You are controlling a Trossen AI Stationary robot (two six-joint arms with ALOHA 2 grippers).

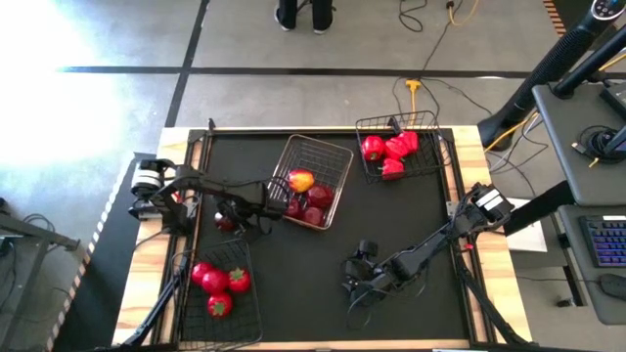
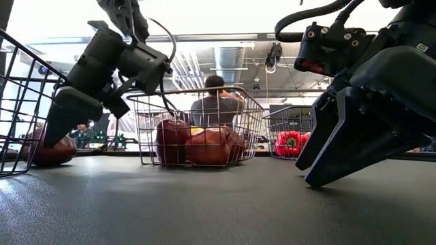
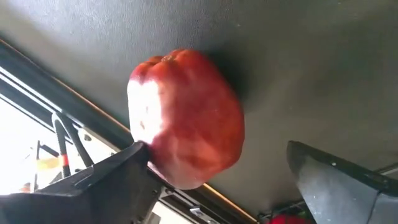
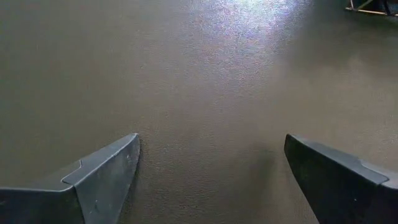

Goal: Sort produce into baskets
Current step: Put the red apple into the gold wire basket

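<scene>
The loose one right now is a dark red apple sitting on the black tabletop at the left-middle of the overhead frame, just left of the silvery basket. The left gripper is right over it with its fingers spread, one touching or almost touching the apple's side and the other well clear, so nothing's actually gripped. My guess on handling: it's smooth and shiny, so probably slippery, firm enough that a squeeze won't dent it much, and light-ish. Being round, it'll likely roll if nudged from one side only, so I'd straddle it across the widest middle and close evenly instead of pinching near the stem end. Counts, as best I can see: three baskets. The silvery one in the upper middle holds what looks like three dark apples plus one yellow-red apple. The black basket at upper right has red peppers, maybe three or four, they're clumped so I can't split them cleanly. The black basket at lower left has four tomatoes. The right gripper is parked over bare tabletop at lower middle, fingers wide apart and holding nothing.
</scene>
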